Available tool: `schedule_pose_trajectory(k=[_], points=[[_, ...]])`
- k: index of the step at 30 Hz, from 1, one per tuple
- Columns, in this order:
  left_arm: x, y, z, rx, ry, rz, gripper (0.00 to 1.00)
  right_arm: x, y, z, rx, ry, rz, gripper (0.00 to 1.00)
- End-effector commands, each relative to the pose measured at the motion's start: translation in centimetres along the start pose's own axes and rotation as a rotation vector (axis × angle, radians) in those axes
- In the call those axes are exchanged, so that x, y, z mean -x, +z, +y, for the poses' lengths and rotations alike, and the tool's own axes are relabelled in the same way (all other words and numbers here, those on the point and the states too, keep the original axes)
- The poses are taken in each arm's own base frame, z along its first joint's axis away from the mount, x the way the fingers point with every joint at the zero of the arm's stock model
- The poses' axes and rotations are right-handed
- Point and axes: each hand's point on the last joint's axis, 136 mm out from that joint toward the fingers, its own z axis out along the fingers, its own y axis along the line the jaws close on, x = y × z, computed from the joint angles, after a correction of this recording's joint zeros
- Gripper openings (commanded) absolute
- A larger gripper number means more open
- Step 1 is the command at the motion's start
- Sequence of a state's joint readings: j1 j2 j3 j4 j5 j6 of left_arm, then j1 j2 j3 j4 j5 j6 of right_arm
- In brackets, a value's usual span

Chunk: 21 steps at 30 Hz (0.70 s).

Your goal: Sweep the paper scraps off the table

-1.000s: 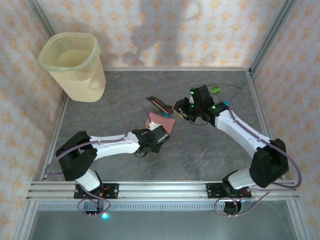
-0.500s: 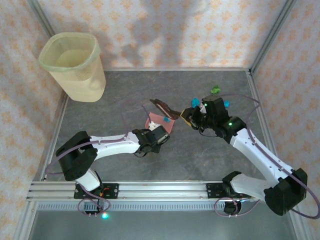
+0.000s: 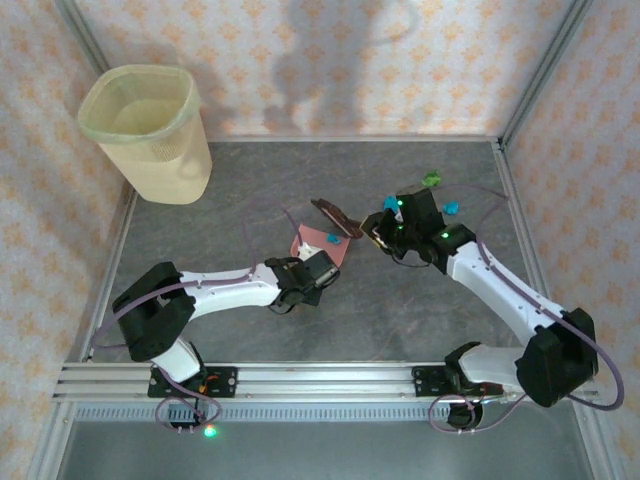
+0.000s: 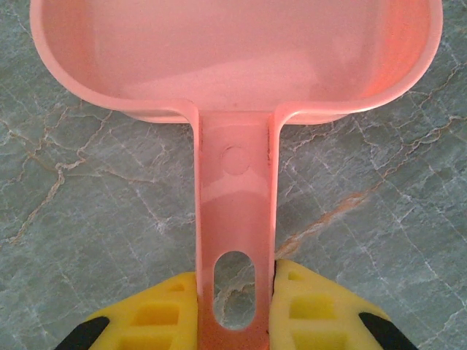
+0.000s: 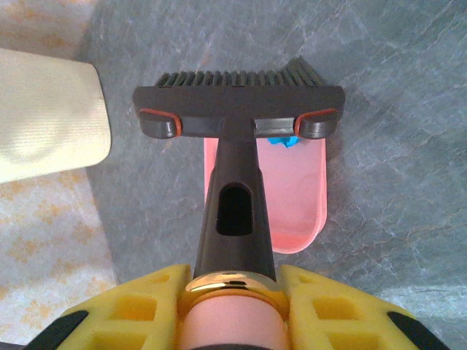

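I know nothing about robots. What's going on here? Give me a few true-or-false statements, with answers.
1. The left gripper is shut on the handle of the pink dustpan. True.
2. The right gripper holds a sponge. False: it is shut on a dark brush.
3. The waste bin lies tipped on its side. False: it stands upright at the far left corner of the table.
4. A green paper scrap lies on the table beyond the right arm. True.
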State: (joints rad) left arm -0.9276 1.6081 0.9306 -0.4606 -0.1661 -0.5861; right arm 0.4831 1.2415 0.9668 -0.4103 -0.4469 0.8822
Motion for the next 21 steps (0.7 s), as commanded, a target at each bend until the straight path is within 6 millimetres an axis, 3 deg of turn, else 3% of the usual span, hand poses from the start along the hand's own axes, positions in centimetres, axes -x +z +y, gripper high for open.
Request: schedule_pose_trajectory(k=[1,6,12,16,21], points=[[0.2,0.0,0.7,0.052,-0.003,-0.007,0.00,-0.7,-1.7,3.0,0.103,-0.046,0.052,0.00],[0.3,0.0,0.6,0.050,-0.002,-0.007,0.00,-2.6,-4.5,3.2,0.164,-0.044,0.093,0.00],[0.3,0.0,0.6,0.052,-0.002,-0.005,0.00,-2.8,-7.1,2.9,0.182,-0.056,0.039,0.00],[0.2,-0.1,0.7,0.051,-0.005,-0.008,0.00,-1.2,-9.1,3.1,0.191,-0.081,-0.086,0.00],[0.2,0.0,0.6,0.052,-0.002,-0.004,0.00,3.5,-12.0,2.4,0.063,-0.180,-0.361,0.00]])
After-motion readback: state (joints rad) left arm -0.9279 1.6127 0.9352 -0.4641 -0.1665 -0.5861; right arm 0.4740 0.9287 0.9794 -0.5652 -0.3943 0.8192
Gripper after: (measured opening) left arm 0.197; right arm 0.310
